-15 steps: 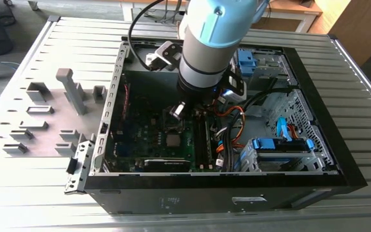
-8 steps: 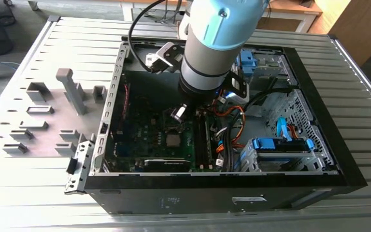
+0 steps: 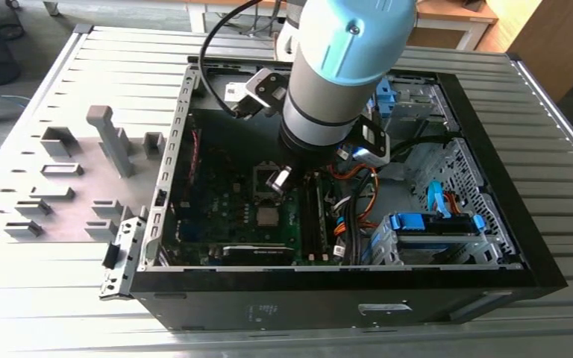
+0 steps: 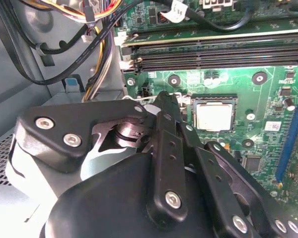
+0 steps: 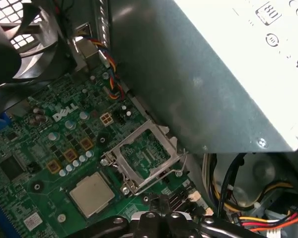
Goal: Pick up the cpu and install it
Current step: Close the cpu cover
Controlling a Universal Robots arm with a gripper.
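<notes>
Ribbed grey metal table [image 3: 57,298] carries an open black computer case [image 3: 346,302]. Room behind it: grey floor, and wooden furniture [image 3: 555,37] at the exterior view's upper right. On the table at the exterior view's left of the case lies a flat grey plate with grey holder blocks [image 3: 68,179] standing on it.

Robot arm [image 3: 342,67], grey with a light blue cap, reaches down into the middle of the case and hides part of the inside; a black cable [image 3: 212,45] loops off it. The case holds a green motherboard [image 3: 221,212], orange and black wires [image 3: 351,201] and a drive cage with blue tabs [image 3: 431,227].

Both wrist views show the cpu [image 4: 214,116] [image 5: 92,194]: it lies flat on the motherboard, silvery top up, in the socket, just beside the socket's opened metal frame [image 5: 144,157]. Long memory slots [image 4: 213,54] run near it. A big grey metal box [image 5: 213,64] hangs over the frame and a fan [image 5: 25,44] sits near the board.

Gripper [image 3: 280,181] hangs over the frame, near the cpu and not touching it. The gripper is closed.
</notes>
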